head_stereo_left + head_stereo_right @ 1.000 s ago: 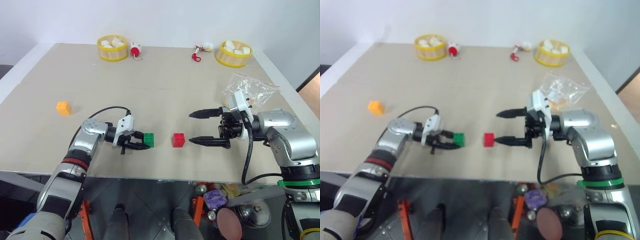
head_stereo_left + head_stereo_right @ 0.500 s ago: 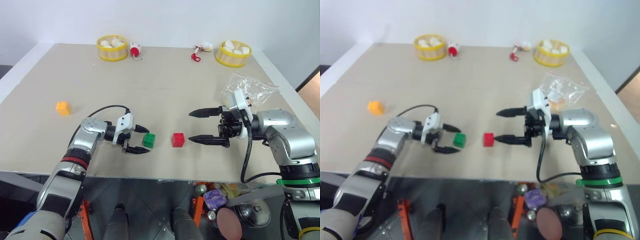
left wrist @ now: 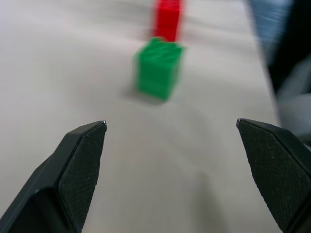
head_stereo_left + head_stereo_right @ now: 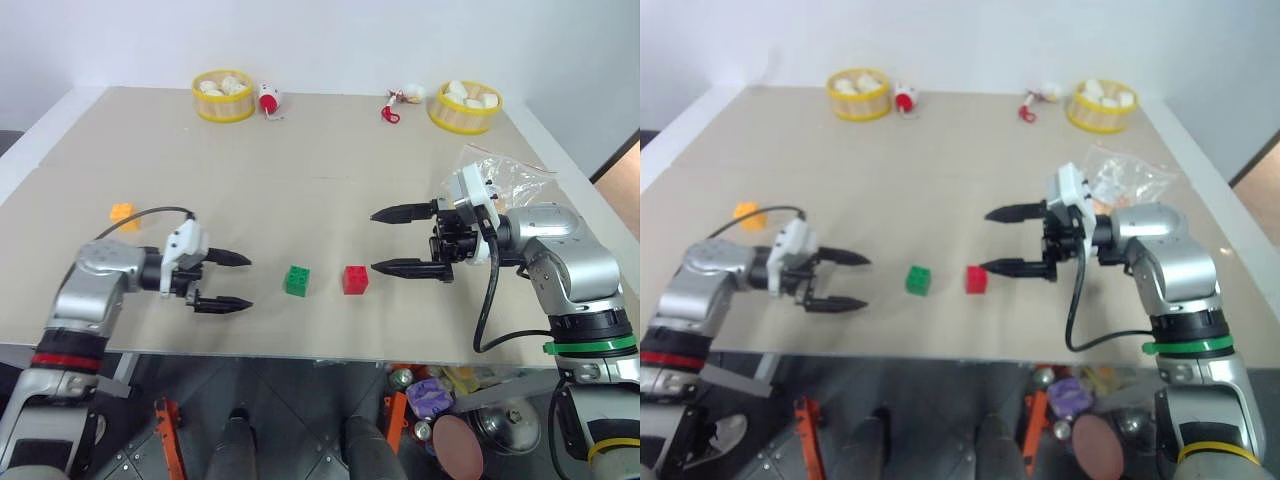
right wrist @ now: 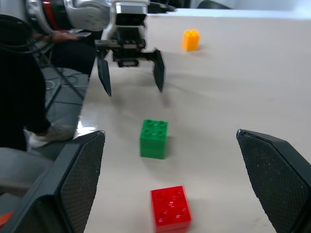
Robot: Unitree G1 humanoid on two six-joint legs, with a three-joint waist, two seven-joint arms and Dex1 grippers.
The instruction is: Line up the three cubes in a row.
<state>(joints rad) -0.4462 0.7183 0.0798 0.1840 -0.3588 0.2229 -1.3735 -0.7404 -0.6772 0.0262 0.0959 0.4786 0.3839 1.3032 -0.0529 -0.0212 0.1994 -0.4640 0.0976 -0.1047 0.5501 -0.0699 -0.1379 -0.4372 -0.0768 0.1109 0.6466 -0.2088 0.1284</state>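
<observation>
The left hand [image 4: 222, 282] hangs level and spread wide, empty — aimed at the green cube [image 4: 297, 280]. The right hand [image 4: 392, 240] points back over the red cube [image 4: 355, 279], also wide open.

On the beige worktop [image 5: 233, 97] a small red studded plastic brick [image 5: 169, 208] sits nearest, a green studded plastic brick [image 5: 154, 138] just beyond it, and an orange-yellow studded brick [image 5: 191, 40] well apart. The left tool [image 5: 131, 73] hovers with fingers spread.

Two yellow baskets [image 4: 225, 96] [image 4: 466, 107], clear bag [image 4: 505, 172] on table [image 4: 330, 180]
</observation>
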